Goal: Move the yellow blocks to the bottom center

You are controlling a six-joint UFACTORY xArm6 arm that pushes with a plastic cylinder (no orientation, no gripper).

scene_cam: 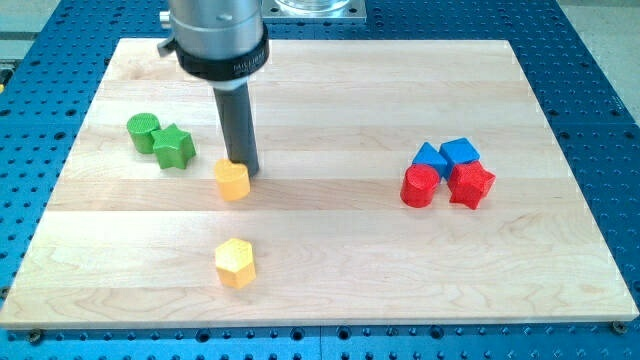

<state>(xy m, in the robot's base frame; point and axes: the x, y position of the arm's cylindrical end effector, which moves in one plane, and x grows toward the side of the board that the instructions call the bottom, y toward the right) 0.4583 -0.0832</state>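
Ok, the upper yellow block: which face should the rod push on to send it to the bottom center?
Push its top face. My tip already sits just above the upper yellow block; bottom center lies down and right, past the lower yellow hexagonal block, so shade toward its upper-left.

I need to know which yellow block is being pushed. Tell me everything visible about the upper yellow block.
The upper yellow block is a small, matte, rounded, heart-shaped piece. It sits flat on the pale wooden board, left of centre. My tip is at its top-right edge, seemingly touching. The yellow hexagonal block lies apart, below it.
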